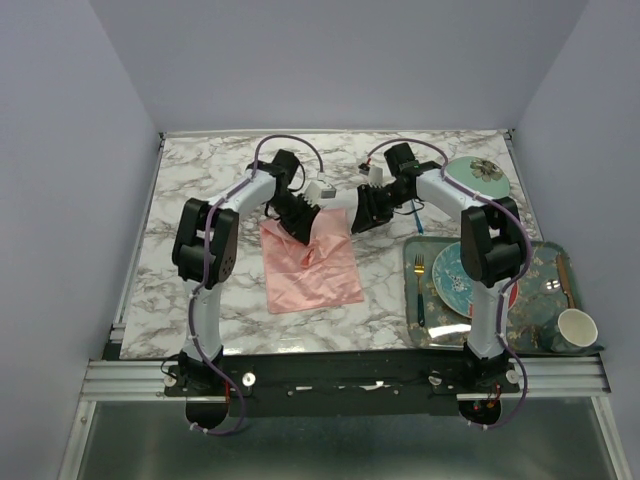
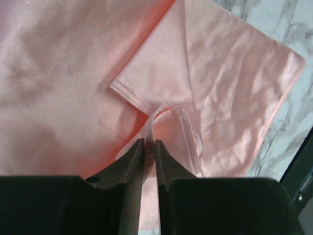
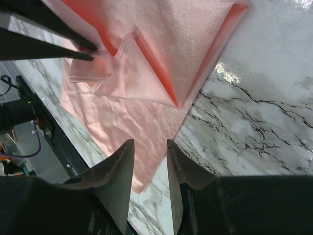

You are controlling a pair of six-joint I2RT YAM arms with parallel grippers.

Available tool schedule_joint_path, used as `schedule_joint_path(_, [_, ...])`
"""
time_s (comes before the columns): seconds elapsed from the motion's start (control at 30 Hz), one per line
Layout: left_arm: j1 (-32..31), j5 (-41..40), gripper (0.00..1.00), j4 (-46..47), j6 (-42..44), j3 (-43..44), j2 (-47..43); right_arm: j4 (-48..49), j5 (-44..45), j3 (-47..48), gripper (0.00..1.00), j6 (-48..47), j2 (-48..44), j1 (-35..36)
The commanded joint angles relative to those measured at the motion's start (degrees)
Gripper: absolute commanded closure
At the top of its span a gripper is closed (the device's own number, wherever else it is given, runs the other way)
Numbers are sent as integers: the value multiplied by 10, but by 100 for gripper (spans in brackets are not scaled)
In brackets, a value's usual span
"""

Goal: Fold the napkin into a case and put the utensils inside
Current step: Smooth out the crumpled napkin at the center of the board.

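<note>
Left wrist view: the left gripper point(image 2: 149, 147) is seen pinched shut on a small raised fold of the napkin point(image 2: 63, 73), whose bulk is spread beyond the fingertips. The right gripper point(image 3: 149, 166) is held with jaws apart, clamping nothing, over the cloth's edge on the marble table point(image 3: 274, 98). Both arms are bent inward over the napkin's far end, and its long axis runs back toward the bases.

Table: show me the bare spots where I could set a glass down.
The table is bare left of the napkin, between napkin and tray, and along the near edge. Crowded: the tray, and the napkin's far edge where both arms meet.
</note>
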Motion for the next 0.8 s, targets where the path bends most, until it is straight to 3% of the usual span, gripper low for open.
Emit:
schedule_joint_path(0.0, [2,8,77,1,61,-44,-83,9,2,21,59,-6,13,-2])
schedule_joint_path(0.23, [32,39,70,27,143,-119,-154,5,-5,33,59,-12,15,-1])
schedule_joint_path(0.4, [58,46,71,-3,259,-163,-177,2,-12,37,58,-13,15,-1])
schedule_joint_path(0.6, [77,-3,73,-11,358,-240,-230,-16,-13,15,56,-26,-1,0])
schedule_joint_path(0.77, [141,9,55,2,303,-268,-282,-35,-12,-24,56,-44,-30,0])
